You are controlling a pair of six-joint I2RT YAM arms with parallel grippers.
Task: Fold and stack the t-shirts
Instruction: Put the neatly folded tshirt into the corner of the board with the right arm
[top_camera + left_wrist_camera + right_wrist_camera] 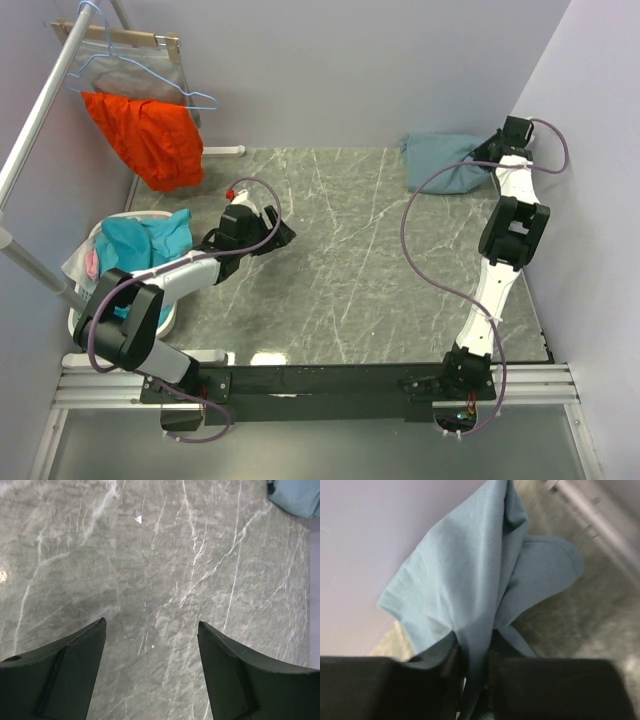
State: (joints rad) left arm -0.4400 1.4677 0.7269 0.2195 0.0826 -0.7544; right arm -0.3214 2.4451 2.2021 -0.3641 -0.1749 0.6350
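Marble tabletop (350, 250), right gripper (472, 680) at far corner, clamped on slate-blue t-shirt (465, 580); left gripper (151, 622) low, spread, empty.

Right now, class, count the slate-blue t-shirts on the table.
1: the slate-blue t-shirt bunched at the table's far right corner, pinched by the right gripper. Others may lie hidden underneath.

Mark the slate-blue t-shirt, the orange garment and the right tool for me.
slate-blue t-shirt (440, 152): top view, middle of the bunched cloth.
orange garment (150, 138): top view, centre of the hanging cloth.
right tool (472, 665): right wrist view, midway between fingertips pinching the t-shirt.
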